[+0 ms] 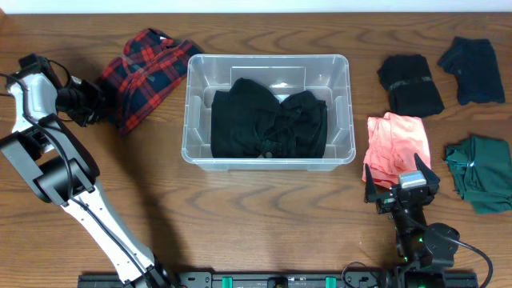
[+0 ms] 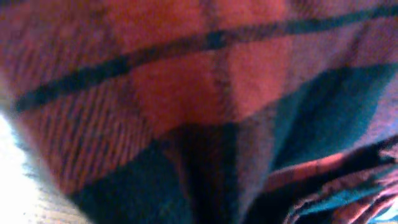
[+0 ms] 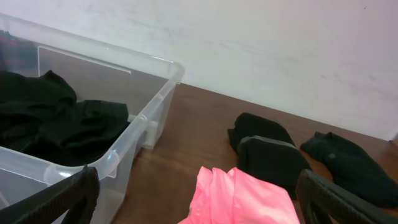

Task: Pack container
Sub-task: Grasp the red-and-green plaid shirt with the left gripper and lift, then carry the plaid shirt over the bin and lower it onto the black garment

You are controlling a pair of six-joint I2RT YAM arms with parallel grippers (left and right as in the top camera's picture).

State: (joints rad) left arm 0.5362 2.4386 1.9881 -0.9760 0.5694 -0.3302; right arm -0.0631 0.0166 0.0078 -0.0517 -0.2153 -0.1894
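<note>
Left end effector [image 1: 90,108], how its jaws stand not discernible, is buried in the red-navy plaid shirt [image 1: 148,68]; the clear rectangular plastic container [image 1: 268,163], long axis 9–3, is sited at its 3 o'clock.

A clear container [image 1: 346,104] sits at the middle of the wooden bench [image 1: 264,224], with black garments [image 1: 268,124] crumpled across its floor. At its 10 o'clock, just beside its rim, a red plaid shirt [image 1: 148,72] lies bunched. The left gripper [image 1: 90,104] is pressed against that shirt's 8 o'clock edge, and how its jaws stand cannot be made out. At the container's 3 o'clock lies a coral-pink garment [image 1: 396,144], with a folded black garment [image 1: 410,84] at 2 o'clock. Farther out are a dark navy piece [image 1: 472,70] and a green one [image 1: 480,170]. The right gripper [image 1: 400,184] sits at the pink garment's 6 o'clock edge, jaws spread.
</note>
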